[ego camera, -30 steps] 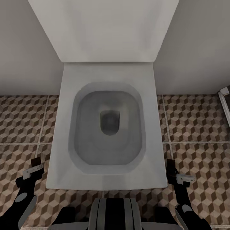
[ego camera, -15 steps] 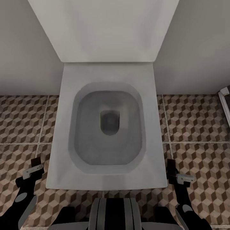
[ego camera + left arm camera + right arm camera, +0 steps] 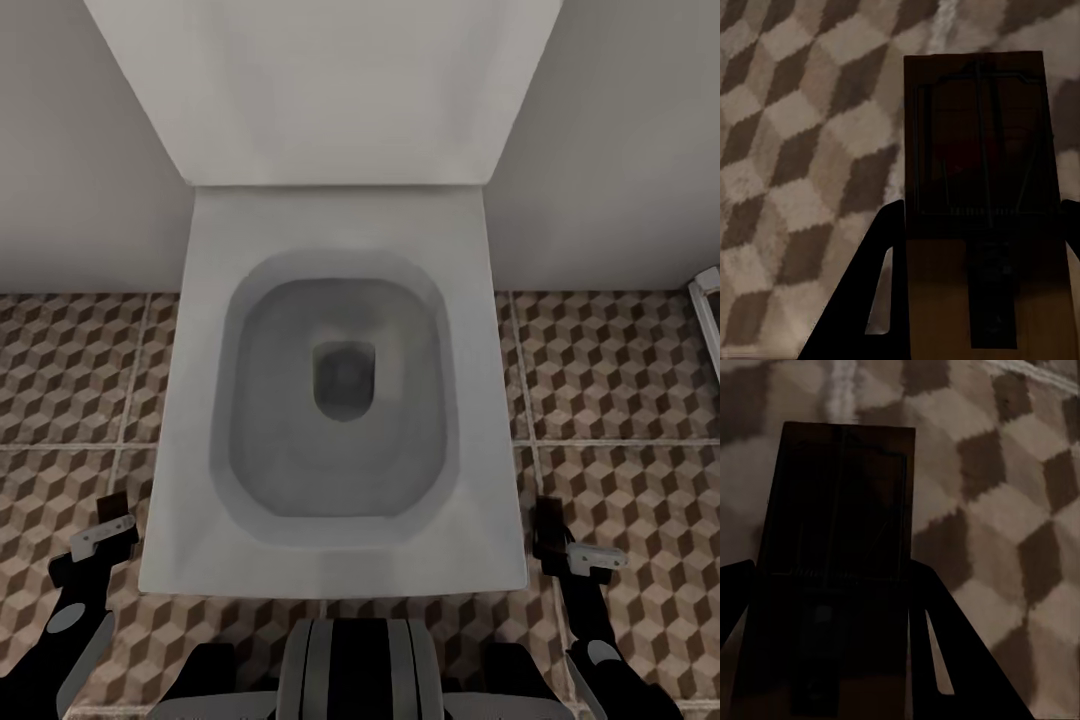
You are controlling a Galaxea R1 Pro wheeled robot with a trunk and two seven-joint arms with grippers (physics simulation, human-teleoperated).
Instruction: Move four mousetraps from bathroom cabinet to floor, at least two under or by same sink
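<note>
Two mousetraps are being carried: left gripper (image 3: 975, 225) is pinching one mousetrap (image 3: 979, 150), right gripper (image 3: 829, 585) is pinching another (image 3: 840, 502), patterned bathroom floor (image 3: 620, 370) beneath both, toilet (image 3: 335, 400) between them. Transport step; next, probably finding a sink.

From my remote station, I can read no text, label, brand, number or sign anywhere. The white toilet (image 3: 340, 400) carries no maker's mark, and the cube-patterned bathroom floor (image 3: 620, 370) bears only its print. The mousetrap (image 3: 979, 202) in the left wrist view shows a dim red mark but no lettering, and the shadowed mousetrap (image 3: 832, 570) in the right wrist view shows nothing I can read either.
</note>
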